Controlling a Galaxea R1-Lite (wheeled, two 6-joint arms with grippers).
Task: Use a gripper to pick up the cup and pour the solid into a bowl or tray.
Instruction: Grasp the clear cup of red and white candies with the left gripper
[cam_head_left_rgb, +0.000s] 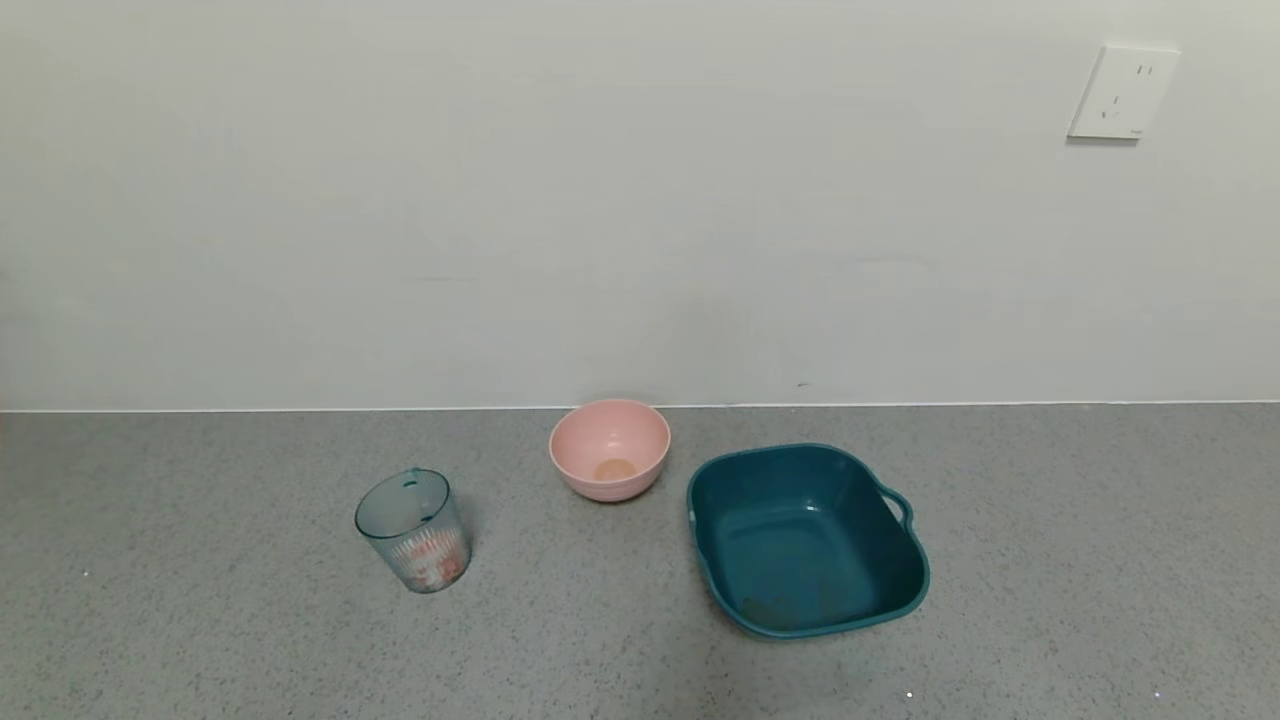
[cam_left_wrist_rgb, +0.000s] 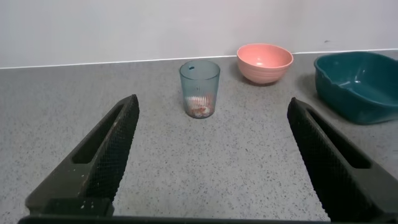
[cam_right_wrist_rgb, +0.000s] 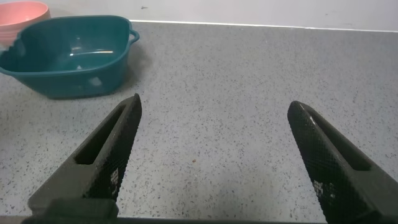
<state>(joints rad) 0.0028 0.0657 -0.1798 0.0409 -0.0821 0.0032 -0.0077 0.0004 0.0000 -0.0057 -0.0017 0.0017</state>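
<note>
The left gripper (cam_left_wrist_rgb: 211, 162) is well above the speckled grey countertop (cam_head_left_rgb: 200, 640), its two black textured fingers (cam_left_wrist_rgb: 106, 155) spread wide apart with nothing between them. The right gripper (cam_right_wrist_rgb: 214, 162) sits likewise above bare countertop, its fingers (cam_right_wrist_rgb: 109, 155) also spread wide and holding nothing. Neither arm appears in the head view.

Nearest on the robot's left, the translucent blue-green ribbed plastic cup (cam_head_left_rgb: 413, 530) stands upright on the countertop. The orange-red and white disc-shaped solid pieces (cam_head_left_rgb: 432, 562) lie in its bottom portion. In the left wrist view the cup (cam_left_wrist_rgb: 199, 88) stands ahead of the open fingers, apart from them.

On the right, the dark teal rounded-square plastic tray (cam_head_left_rgb: 900, 590) rests flat, its loop handle facing right.

Farther back, between cup and tray, the round pink plastic bowl (cam_head_left_rgb: 609, 448) sits near the white wall (cam_head_left_rgb: 600, 200), just beside the tray's far-left corner.
</note>
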